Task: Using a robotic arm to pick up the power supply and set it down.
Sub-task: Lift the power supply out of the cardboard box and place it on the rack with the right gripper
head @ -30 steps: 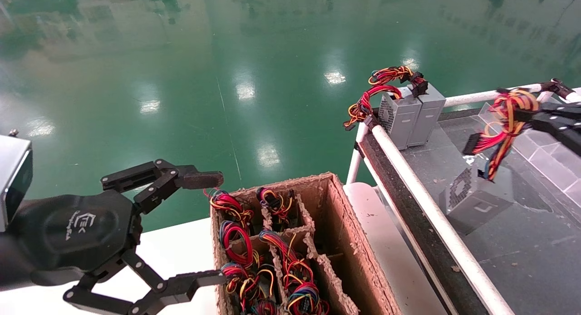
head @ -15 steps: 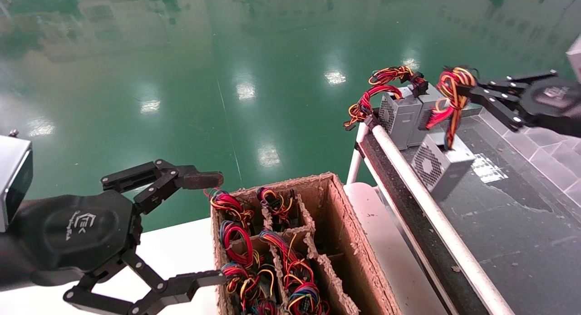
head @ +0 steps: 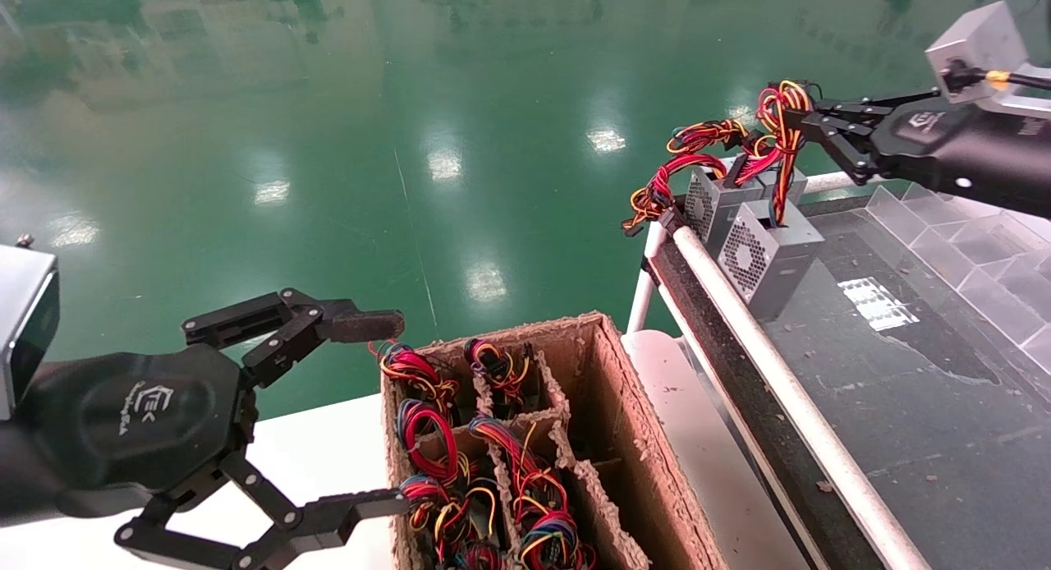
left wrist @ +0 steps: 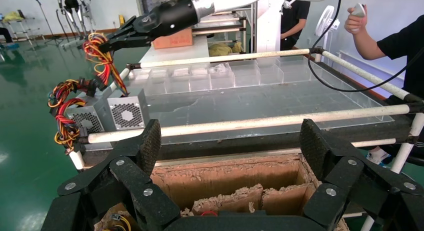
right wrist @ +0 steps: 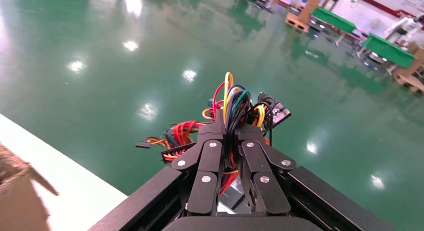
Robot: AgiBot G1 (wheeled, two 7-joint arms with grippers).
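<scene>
Glossy green floor [head: 460,102], R pincer [head: 800,120] clamps wire bundle [head: 772,143] (boxy grey power supply [head: 768,254] dangling).

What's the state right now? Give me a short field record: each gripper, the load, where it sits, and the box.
right gripper: shut on wire bundle, at the railed table's far end
load: power supply, hanging from its wires
contact with table top: cannot tell
neighbours: two power supplies just behind it at the table's end
left gripper: open, parked beside cardboard box
box contents: wire bundles in divider cells, one cell looks empty
</scene>
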